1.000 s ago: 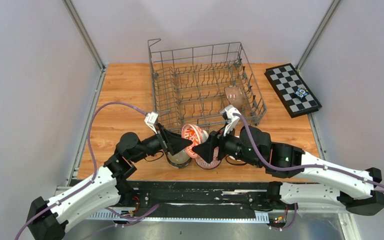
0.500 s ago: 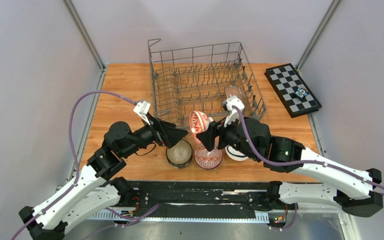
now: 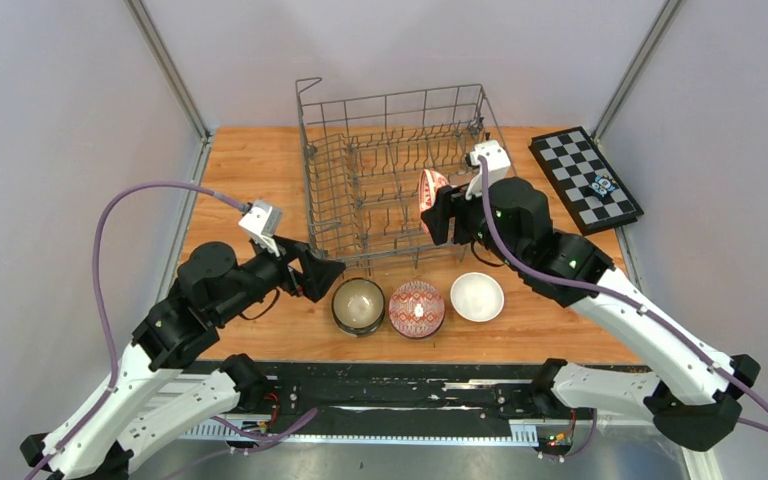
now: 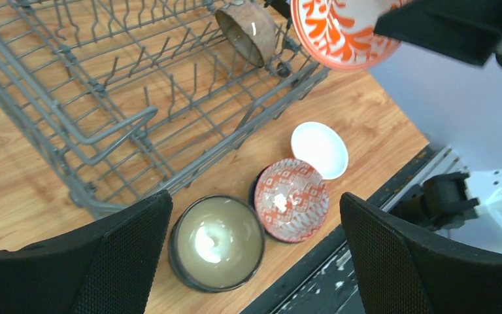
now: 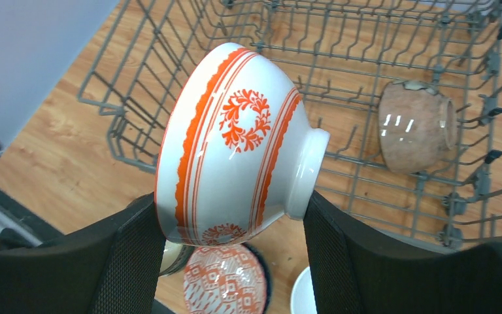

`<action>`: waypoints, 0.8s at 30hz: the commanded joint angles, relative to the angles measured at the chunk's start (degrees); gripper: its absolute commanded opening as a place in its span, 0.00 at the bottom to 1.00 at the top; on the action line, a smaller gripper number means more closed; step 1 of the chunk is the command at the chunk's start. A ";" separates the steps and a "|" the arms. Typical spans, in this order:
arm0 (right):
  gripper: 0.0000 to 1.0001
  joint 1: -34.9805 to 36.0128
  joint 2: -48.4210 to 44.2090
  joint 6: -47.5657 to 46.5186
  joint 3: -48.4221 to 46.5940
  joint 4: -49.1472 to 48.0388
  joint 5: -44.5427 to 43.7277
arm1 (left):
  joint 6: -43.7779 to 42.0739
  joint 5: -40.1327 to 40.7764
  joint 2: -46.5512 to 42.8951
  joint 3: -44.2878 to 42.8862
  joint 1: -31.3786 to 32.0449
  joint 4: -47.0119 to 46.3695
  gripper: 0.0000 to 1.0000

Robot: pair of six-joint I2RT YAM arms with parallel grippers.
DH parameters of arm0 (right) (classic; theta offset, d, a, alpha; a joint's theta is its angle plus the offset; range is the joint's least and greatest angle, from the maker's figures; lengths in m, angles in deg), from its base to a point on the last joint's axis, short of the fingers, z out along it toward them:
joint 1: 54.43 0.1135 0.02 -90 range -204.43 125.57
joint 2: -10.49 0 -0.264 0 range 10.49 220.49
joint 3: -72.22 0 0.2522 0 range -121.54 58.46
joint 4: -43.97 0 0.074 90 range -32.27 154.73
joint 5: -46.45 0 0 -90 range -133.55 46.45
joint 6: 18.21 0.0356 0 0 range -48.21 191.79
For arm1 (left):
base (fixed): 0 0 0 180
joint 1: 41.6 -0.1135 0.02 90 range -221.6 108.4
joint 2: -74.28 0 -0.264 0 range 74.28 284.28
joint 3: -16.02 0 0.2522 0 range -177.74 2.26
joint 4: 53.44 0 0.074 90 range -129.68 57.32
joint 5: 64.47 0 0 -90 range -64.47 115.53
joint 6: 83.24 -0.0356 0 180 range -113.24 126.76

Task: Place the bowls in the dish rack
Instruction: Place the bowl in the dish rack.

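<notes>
Here, an orange-patterned bowl is clasped by the right gripper above the dish rack on the wooden table, between grey walls; the left gripper is held wide, empty, near three bowls.

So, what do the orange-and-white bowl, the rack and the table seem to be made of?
The bowl looks like glazed ceramic: glossy white with painted orange bands, and light glints on it. The rack is thin grey wire, probably coated metal with a matt finish. The table shows wood grain; whether it is solid wood or laminate cannot be told.
</notes>
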 commanded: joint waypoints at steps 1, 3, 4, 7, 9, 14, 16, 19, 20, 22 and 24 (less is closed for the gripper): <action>0.02 -5.25 2.76 -5.05 -3.57 0.05 2.85 | -7.14 1.56 -2.21 -1.37 -0.38 6.69 1.00; 0.02 -6.69 4.71 -6.60 -4.47 0.35 3.06 | -8.78 1.98 -3.02 -1.38 -0.39 7.95 1.00; 0.02 -7.32 5.63 -7.43 -5.02 0.53 3.11 | -9.53 2.41 -3.44 -1.36 -0.38 8.66 1.00; 0.02 -9.13 8.50 -9.30 -6.47 0.87 3.31 | -11.57 4.40 -4.86 -0.58 -0.39 9.91 1.00; 0.02 -10.45 10.58 -10.63 -7.58 1.31 3.42 | -12.48 5.74 -5.88 0.95 -0.42 9.50 1.00; 0.02 -13.52 15.80 -13.24 -10.33 2.10 4.35 | -12.66 6.21 -6.88 4.98 -0.38 5.91 1.00; 0.02 -14.49 17.98 -14.15 -11.74 2.33 5.02 | -13.08 6.20 -5.95 4.99 -0.40 6.11 1.00; 0.02 -15.89 21.16 -15.05 -13.91 3.49 6.18 | -13.37 7.13 -4.75 5.24 -0.39 6.27 1.00; 0.02 -16.36 22.12 -15.25 -14.42 3.59 6.72 | -13.19 7.73 -4.71 5.74 -0.39 6.04 1.00; 0.02 -17.17 24.32 -15.61 -15.89 3.98 7.68 | -13.15 8.25 -4.88 6.63 -0.45 5.97 1.00; 0.02 -17.67 26.50 -16.11 -17.37 4.44 8.20 | -13.33 9.17 -4.95 6.66 -0.38 6.79 1.00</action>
